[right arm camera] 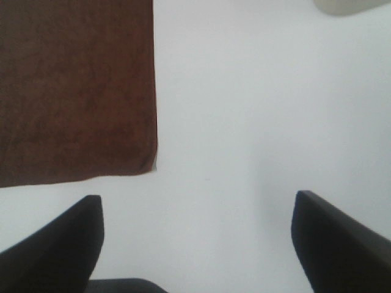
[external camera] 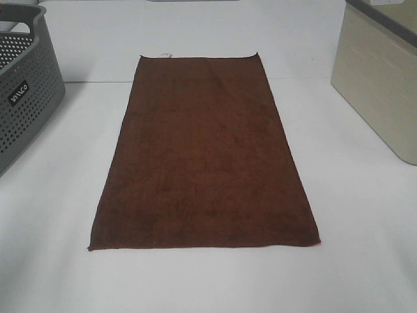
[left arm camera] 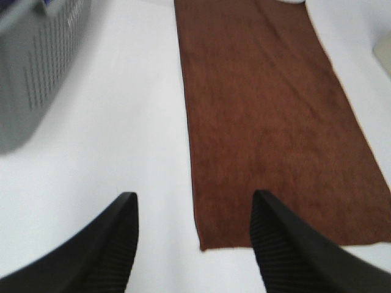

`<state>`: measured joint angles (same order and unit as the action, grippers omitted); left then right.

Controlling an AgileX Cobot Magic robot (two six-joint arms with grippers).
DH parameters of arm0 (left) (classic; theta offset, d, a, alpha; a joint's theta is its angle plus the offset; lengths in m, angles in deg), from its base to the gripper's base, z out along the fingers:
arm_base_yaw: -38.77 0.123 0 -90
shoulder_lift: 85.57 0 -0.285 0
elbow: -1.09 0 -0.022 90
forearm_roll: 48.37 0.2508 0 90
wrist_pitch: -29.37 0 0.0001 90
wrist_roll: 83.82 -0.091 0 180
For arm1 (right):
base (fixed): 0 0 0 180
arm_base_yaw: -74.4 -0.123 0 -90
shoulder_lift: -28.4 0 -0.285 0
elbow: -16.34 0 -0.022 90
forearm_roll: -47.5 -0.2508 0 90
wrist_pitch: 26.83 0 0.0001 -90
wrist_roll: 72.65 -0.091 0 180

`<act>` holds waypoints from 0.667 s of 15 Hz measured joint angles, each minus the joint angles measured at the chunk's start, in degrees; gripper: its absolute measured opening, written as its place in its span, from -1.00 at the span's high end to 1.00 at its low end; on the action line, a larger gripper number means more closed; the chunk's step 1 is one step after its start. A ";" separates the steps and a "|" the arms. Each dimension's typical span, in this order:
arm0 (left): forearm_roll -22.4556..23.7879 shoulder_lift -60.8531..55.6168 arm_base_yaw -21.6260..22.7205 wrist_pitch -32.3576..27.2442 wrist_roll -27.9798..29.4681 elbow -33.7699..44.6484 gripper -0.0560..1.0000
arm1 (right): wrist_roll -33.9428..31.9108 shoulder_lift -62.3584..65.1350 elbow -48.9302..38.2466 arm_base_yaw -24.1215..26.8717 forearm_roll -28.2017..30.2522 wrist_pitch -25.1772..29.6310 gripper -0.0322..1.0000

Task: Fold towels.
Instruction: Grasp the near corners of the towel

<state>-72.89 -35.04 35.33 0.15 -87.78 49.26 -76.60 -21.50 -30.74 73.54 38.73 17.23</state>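
I see the towel [external camera: 205, 156] spread flat on the table [external camera: 365, 248], white tag [external camera: 165, 54] at far edge. Grey basket [external camera: 26, 91] left, beige box [external camera: 381, 78] right.

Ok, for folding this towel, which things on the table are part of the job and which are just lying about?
Part of the job: the brown towel, lying flat and unfolded; the left pincer and the right pincer, both open and empty.
Just lying about: the grey basket on the left; the beige box on the right.
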 joint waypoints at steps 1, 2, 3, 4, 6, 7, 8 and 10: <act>-2.06 5.61 0.00 -0.74 -2.18 0.00 -0.12 | 0.00 -5.04 0.00 0.00 -0.80 -1.55 -0.59; -4.53 11.92 0.00 -0.63 -5.33 0.00 -0.12 | 0.34 -10.66 0.34 0.00 -2.01 -3.04 -0.59; -6.99 17.48 0.00 0.06 -8.42 0.00 -0.12 | 1.83 -15.64 1.09 0.00 -3.44 -4.01 -0.59; -9.74 23.43 0.00 1.20 -11.80 -0.11 -0.12 | 4.47 -20.45 2.18 0.00 -5.21 -4.47 -0.59; -16.21 34.03 0.00 2.01 -19.31 -2.41 -0.12 | 10.03 -29.68 4.93 0.00 -10.26 -5.10 -0.59; -20.23 38.56 0.00 2.29 -22.12 -4.18 -0.15 | 13.29 -33.80 6.42 0.00 -13.35 -5.39 -0.59; -23.61 43.09 0.00 2.41 -24.35 -5.67 -0.23 | 16.44 -37.24 7.79 0.00 -15.99 -5.39 -0.59; -28.71 50.36 0.00 2.41 -28.19 -8.25 -0.39 | 21.60 -43.37 10.43 0.00 -20.51 -5.79 -0.58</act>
<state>-101.60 15.32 35.33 2.56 -115.97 41.01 -55.00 -64.87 -20.31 73.54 18.22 11.45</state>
